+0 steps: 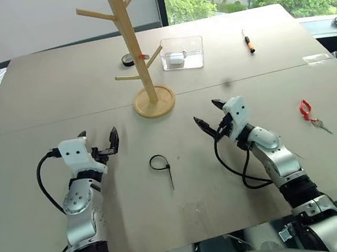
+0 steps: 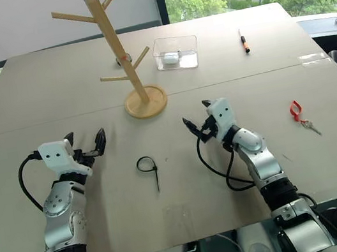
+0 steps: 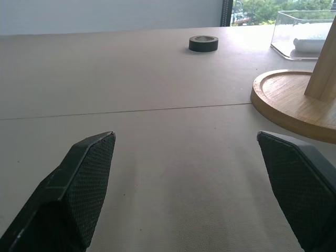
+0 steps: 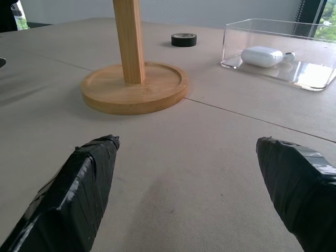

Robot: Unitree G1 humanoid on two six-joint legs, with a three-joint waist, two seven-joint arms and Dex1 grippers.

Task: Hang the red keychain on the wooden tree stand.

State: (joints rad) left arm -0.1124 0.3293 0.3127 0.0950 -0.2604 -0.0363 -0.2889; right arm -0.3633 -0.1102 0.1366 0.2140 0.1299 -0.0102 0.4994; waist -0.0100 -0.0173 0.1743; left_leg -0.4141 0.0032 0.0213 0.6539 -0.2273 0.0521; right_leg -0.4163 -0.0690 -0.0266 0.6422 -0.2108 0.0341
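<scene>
We see the left tool [image 1: 98, 141] low over the counter [image 1: 52, 87], fingers spread wide w/ nothing between them; in the left wrist view its two black fingertips [image 3: 86, 184] stand well apart above bare counter. The right tool [image 1: 208, 114] sits near the middle, also splayed open & empty, angled toward the robot's left; its taped fingertips [image 4: 89, 173] frame the wooden tree stand [image 1: 133, 48], which is just ahead of it. Between the two arms lies a black cable-tie loop [image 1: 160, 165], touching neither tool. The stand is upright on its round disc base (pegs bare, as far as we can tell), nearer the right tool than the left. Behind the stand there's a small roll of black tape [image 1: 127, 60], & beside it a clear plastic box [image 1: 183, 52] w/ a white earbud case [image 4: 261, 55] inside. Further to the robot's right, an orange-and-black screwdriver. The red keychain [image 1: 306, 109] lies flat on the counter, well to the right of the right tool, its small silvery key trailing off beside the red loop.
</scene>
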